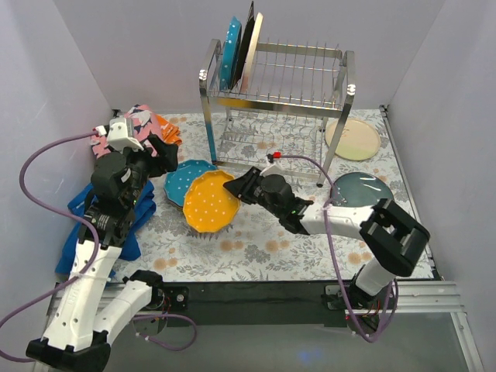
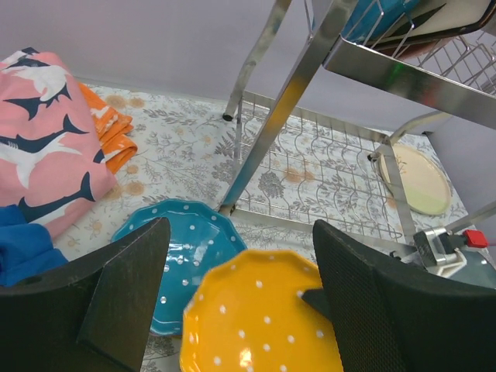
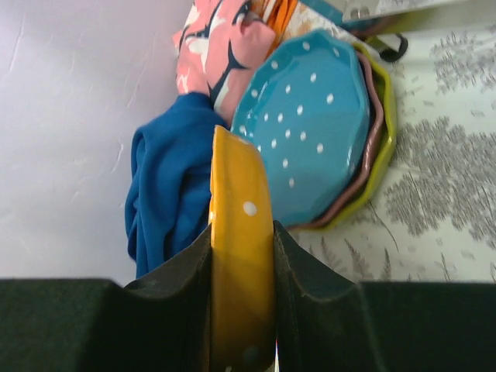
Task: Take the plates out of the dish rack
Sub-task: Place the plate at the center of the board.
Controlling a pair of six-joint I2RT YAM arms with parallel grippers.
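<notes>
Two arms are out, and your right pincer (image 1: 232,186) is clamped on the rim of the orange dotted plate (image 1: 208,203), reaching low and level across the table (image 1: 271,248). Just beyond its fingertips the teal dotted plate (image 1: 181,183) tops a stack (image 3: 386,105). Your left pincer (image 2: 240,232) is held nearly level, jaws apart, with both plates below it. Behind and above your right pincer, three plates (image 1: 240,48) stand upright in the dish rack (image 1: 287,101)
</notes>
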